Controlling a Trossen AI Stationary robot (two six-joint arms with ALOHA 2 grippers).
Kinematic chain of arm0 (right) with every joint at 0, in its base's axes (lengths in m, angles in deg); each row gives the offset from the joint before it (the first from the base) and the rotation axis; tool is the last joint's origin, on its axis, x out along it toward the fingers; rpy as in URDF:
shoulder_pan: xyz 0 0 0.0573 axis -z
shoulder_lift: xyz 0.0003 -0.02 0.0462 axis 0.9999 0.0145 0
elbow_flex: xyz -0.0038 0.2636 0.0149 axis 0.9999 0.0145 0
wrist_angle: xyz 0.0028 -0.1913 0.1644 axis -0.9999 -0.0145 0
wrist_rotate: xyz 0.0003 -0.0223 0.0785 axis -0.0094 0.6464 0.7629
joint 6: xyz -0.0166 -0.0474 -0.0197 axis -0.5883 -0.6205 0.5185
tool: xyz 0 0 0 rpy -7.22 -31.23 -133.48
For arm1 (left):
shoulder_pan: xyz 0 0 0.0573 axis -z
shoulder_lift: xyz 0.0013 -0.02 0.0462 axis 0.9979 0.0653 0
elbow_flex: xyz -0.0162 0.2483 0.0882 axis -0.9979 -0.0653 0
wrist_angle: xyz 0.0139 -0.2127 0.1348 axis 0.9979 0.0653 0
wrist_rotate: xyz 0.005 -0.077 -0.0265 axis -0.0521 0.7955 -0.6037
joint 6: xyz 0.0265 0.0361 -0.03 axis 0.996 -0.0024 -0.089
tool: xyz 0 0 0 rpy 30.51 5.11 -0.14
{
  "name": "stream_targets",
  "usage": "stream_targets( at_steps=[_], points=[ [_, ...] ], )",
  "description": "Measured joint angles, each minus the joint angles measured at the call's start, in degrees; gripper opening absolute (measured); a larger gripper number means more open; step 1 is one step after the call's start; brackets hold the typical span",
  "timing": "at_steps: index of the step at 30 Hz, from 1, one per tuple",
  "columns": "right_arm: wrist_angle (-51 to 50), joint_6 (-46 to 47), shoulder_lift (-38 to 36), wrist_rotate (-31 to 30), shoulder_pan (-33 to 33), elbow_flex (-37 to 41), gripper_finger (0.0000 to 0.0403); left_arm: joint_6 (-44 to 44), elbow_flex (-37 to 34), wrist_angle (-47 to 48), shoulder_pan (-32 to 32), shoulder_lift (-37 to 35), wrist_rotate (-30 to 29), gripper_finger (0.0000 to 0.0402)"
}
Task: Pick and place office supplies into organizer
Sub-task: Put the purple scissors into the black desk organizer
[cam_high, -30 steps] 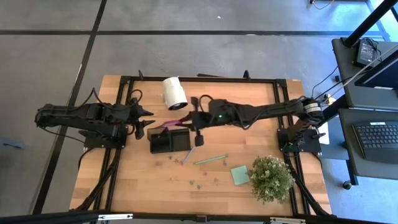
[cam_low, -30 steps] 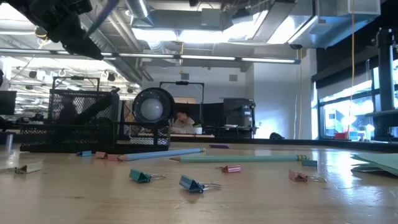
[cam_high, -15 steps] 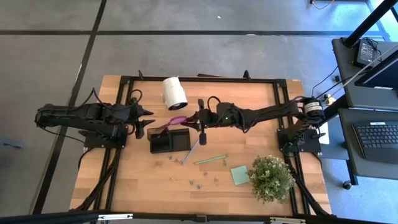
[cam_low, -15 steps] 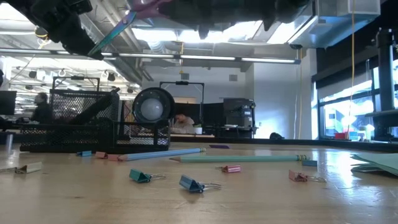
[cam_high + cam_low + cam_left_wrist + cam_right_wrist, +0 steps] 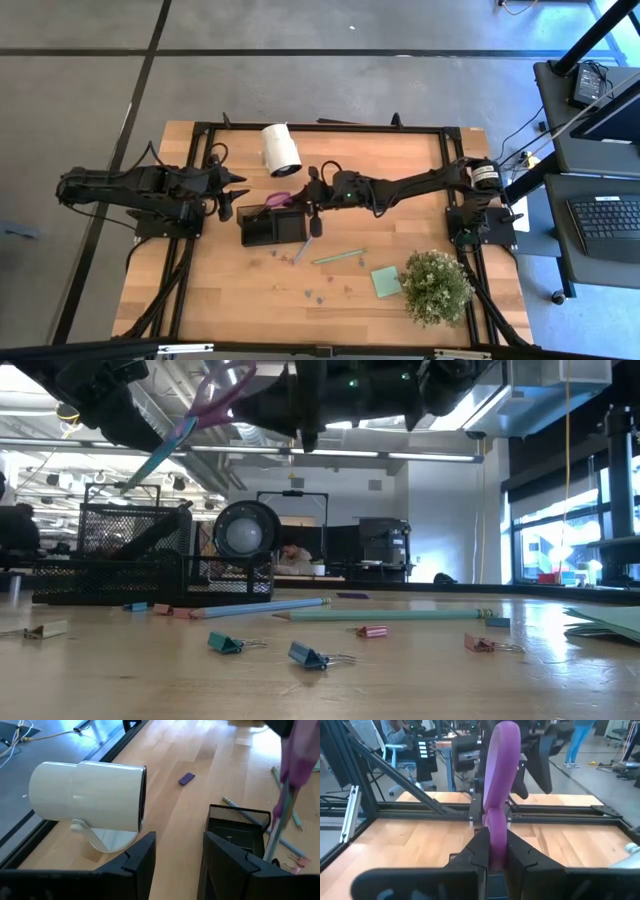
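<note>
right pincer (image 5: 490,851) clamped on scissors (image 5: 190,415) | long axis slanted, blades down toward organizer (image 5: 272,226)

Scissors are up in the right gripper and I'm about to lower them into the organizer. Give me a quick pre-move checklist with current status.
1. Grip: right gripper shut on the scissors by a purple handle: ok.
2. Scissors off the table, blades hanging down: ok.
3. Blades over the organizer: over its back-left part in the high view; exact compartment cannot tell.
4. Left gripper open, waiting beside the organizer's left end, clear of the drop: ok.
5. White cylindrical lamp behind the organizer, apart from it: ok.
</note>
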Motion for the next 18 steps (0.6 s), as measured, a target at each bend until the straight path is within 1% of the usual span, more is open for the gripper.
stream_targets(
  at_steps=[18],
  points=[
    [0.05,1.31,9.61,-0.01,0.34,-5.23,0.0029,-0.02,0.0,-0.1,0.0,0.0,-0.02,0.0156]
  ],
)
